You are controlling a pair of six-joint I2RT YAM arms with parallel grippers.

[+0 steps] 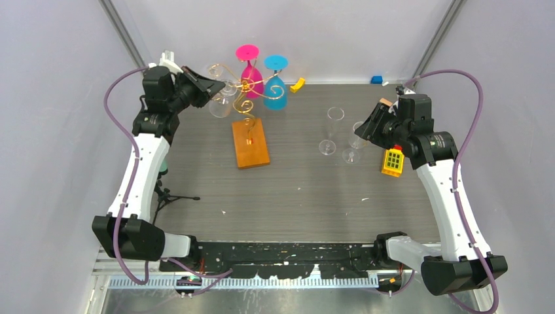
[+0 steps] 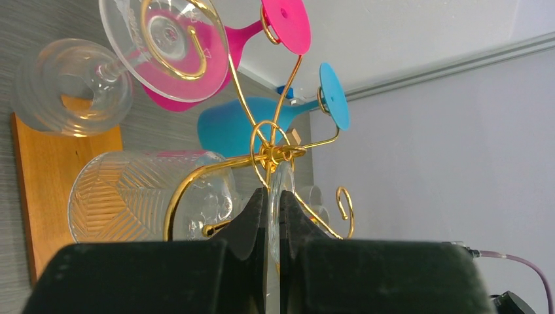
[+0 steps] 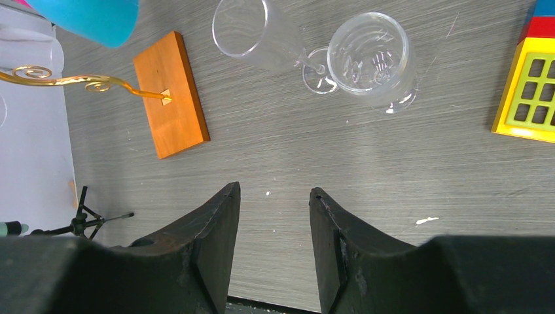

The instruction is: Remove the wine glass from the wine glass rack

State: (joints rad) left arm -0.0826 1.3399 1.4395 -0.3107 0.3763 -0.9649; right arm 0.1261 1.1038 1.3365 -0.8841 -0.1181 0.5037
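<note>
The wine glass rack (image 1: 247, 87) is gold wire with spiral arms on an orange wooden base (image 1: 250, 144). A pink glass (image 1: 252, 78), a blue glass (image 1: 275, 93) and clear glasses hang on it upside down. My left gripper (image 1: 219, 88) is at the rack's left side. In the left wrist view the left gripper (image 2: 273, 196) is shut on the thin foot (image 2: 280, 180) of a clear patterned wine glass (image 2: 124, 199), which still hangs on a gold arm. My right gripper (image 1: 366, 127) is open and empty over the table, also in its own view (image 3: 271, 193).
Two clear glasses (image 1: 332, 131) (image 1: 355, 142) stand on the table near the right gripper. A yellow toy block (image 1: 393, 161) lies beside them. A small black tripod (image 1: 173, 196) is at the left. A yellow piece (image 1: 298, 85) and a blue block (image 1: 376, 80) sit by the back wall.
</note>
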